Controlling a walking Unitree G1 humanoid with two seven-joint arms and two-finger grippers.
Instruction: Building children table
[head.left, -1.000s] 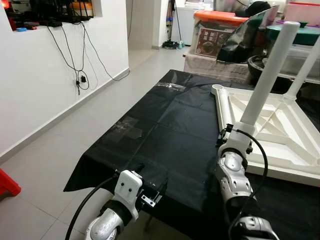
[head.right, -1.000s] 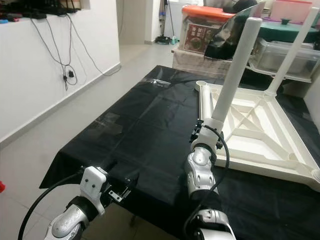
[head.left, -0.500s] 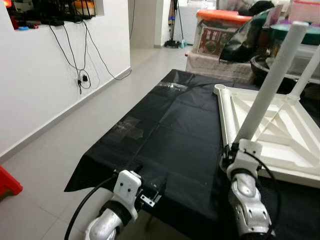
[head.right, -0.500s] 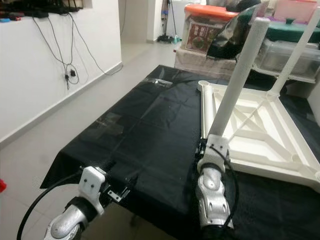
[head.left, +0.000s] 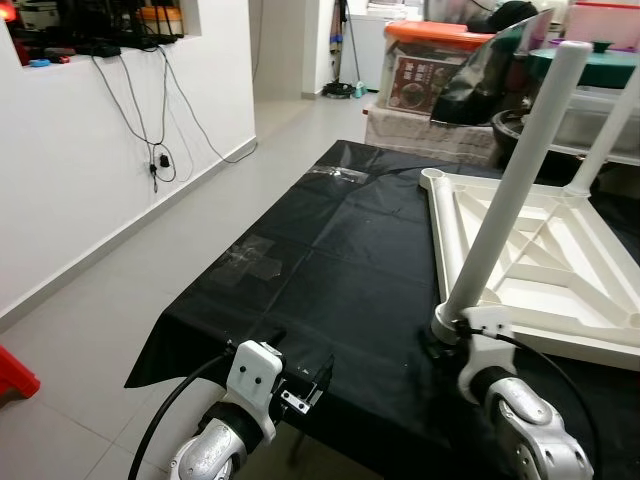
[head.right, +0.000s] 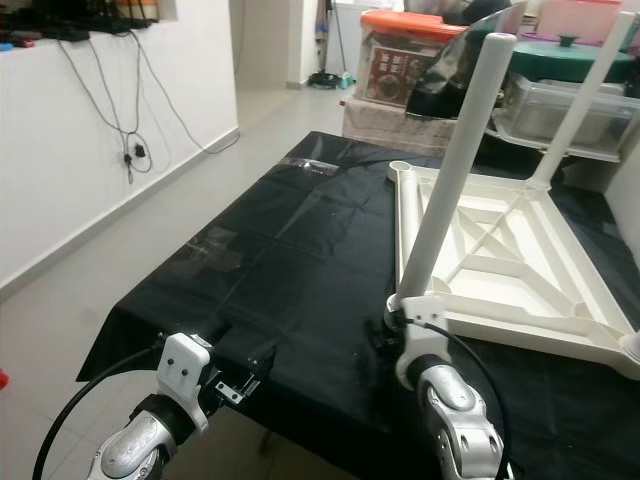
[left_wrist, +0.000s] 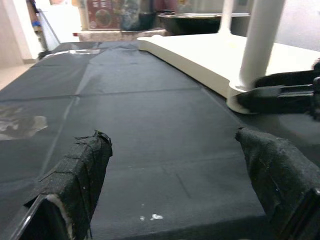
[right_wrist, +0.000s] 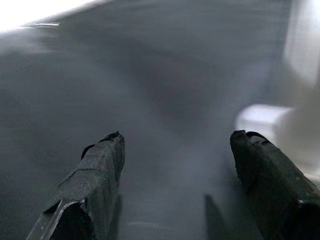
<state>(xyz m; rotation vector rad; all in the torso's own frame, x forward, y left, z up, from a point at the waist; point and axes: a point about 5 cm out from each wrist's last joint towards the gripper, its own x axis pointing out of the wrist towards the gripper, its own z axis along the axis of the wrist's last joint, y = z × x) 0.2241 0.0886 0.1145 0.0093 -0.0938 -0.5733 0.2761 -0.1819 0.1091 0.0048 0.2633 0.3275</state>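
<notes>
The white children's table (head.left: 540, 250) lies upside down on a black-covered surface (head.left: 340, 250). A white leg (head.left: 510, 180) stands tilted at its near left corner, and a second leg (head.right: 585, 95) rises at the far corner. My right gripper (head.left: 433, 345) is open right beside the foot of the near leg, whose white base (right_wrist: 262, 120) lies just past one finger, with nothing between the fingers. The right gripper's fingers (left_wrist: 280, 95) lie flat by the leg's base. My left gripper (left_wrist: 175, 165) is open and empty over the near edge of the black cover.
A white wall with hanging cables (head.left: 160, 150) runs along the left above the tiled floor (head.left: 90, 320). Storage boxes, one with an orange lid (head.left: 440, 35), stand behind the table. A red object (head.left: 12, 372) sits on the floor at lower left.
My right arm has dropped lower and drawn back towards me; its wrist was straight under the leg and now sits below and beside the leg's foot. The left arm has not moved.
</notes>
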